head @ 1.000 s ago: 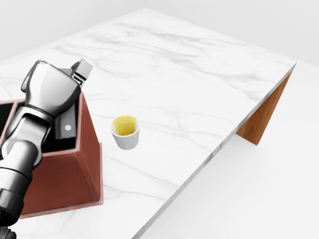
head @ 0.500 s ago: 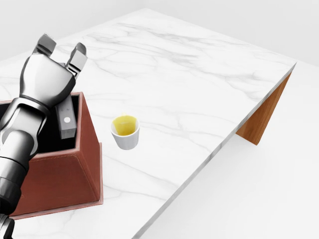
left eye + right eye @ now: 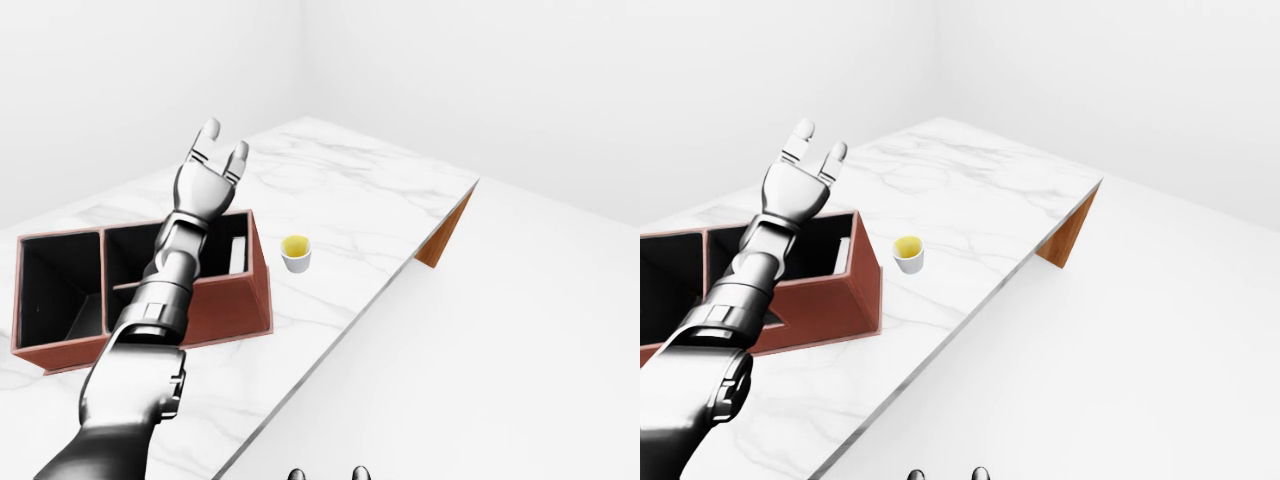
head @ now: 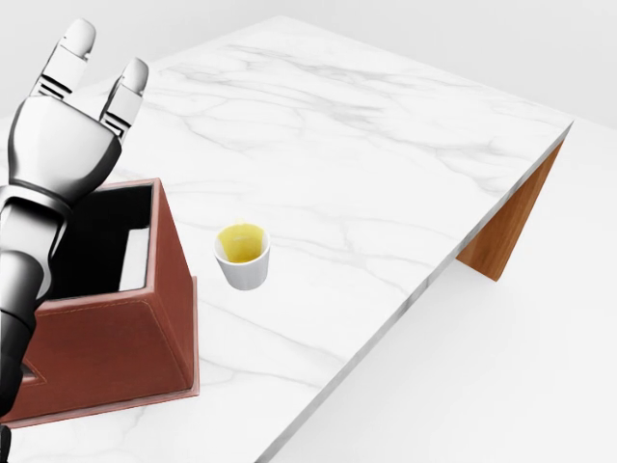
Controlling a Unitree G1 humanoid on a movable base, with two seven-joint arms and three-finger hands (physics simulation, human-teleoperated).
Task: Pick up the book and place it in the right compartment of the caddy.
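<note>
My left hand [image 3: 208, 178] above caddy [image 3: 225, 305], fingers spread wide, empty; book [image 3: 238, 255] upright in right compartment; cup [image 3: 295, 253] at caddy's 3 o'clock.

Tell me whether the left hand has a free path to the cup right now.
Probably yes. The left hand hangs open and empty above the caddy, and the cup stands alone on bare marble table just right of it, with nothing between them.

A white marble-topped table [image 3: 340, 190] with grey veining stands on a brown wooden leg [image 3: 445, 232]. Plain white walls [image 3: 480, 70] and floor [image 3: 500, 360] surround it, evenly lit.
</note>
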